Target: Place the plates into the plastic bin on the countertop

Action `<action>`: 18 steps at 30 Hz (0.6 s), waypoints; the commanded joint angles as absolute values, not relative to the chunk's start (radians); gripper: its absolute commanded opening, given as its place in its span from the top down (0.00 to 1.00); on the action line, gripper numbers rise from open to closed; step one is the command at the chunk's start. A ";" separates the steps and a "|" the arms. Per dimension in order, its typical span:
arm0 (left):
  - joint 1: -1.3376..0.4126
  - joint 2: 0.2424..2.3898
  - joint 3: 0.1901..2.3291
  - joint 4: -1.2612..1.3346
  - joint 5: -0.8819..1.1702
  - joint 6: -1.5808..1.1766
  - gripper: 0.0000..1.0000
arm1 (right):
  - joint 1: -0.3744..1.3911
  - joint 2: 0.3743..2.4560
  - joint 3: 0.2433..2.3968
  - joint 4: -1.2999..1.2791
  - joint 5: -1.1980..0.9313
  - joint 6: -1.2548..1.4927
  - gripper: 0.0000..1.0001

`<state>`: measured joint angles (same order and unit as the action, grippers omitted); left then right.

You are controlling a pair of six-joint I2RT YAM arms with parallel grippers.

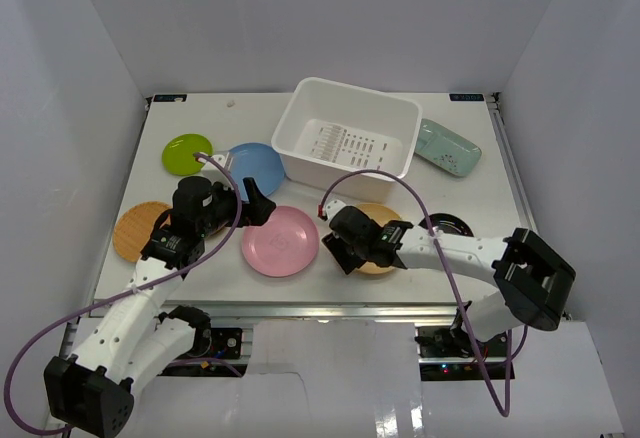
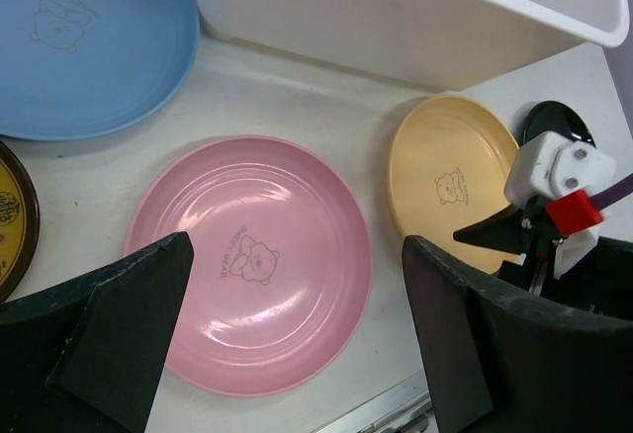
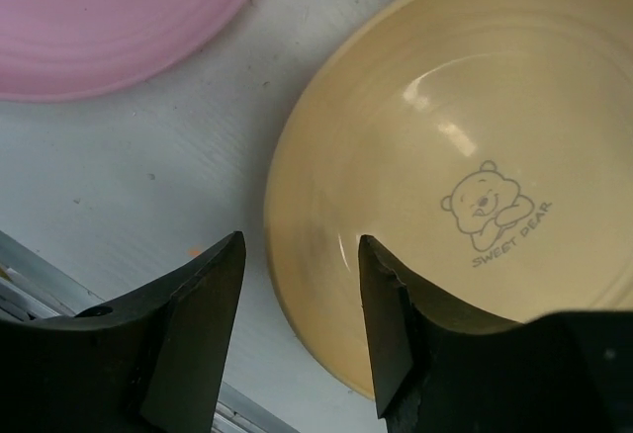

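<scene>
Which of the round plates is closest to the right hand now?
The round yellow plate: its rim sits between the right hand's parted fingers, while the round pink plate lies off to one side.

Pink plate [image 2: 252, 265], middle of the left wrist view, gleams: smooth glossy plastic with soft highlights. The blue plate [image 2: 89, 43] at upper left looks just as slick. Yellow plate [image 3: 465, 186] fills the right wrist view, shiny, with bright glints. The plastic bin [image 2: 396, 28] along the top is white, smooth, semi-gloss. The countertop [image 2: 297, 107] reads matt white, faintly streaked. Fingers [image 3: 198, 324] of the right gripper [image 3: 302, 255] are matt black plastic, and the orange plate [image 1: 135, 230], left in the top view, shows a duller woven-look face
</scene>
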<state>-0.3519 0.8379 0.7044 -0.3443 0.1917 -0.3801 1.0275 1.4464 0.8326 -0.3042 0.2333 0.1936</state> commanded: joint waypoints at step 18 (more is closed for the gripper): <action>-0.356 0.819 0.716 -0.345 0.147 -0.370 0.05 | 1.184 1.318 1.110 -0.573 0.318 0.233 0.92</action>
<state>-0.3527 0.8375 0.7044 -0.3443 0.1600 -0.3775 1.1439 1.4220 0.9699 -0.4721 0.3233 0.2039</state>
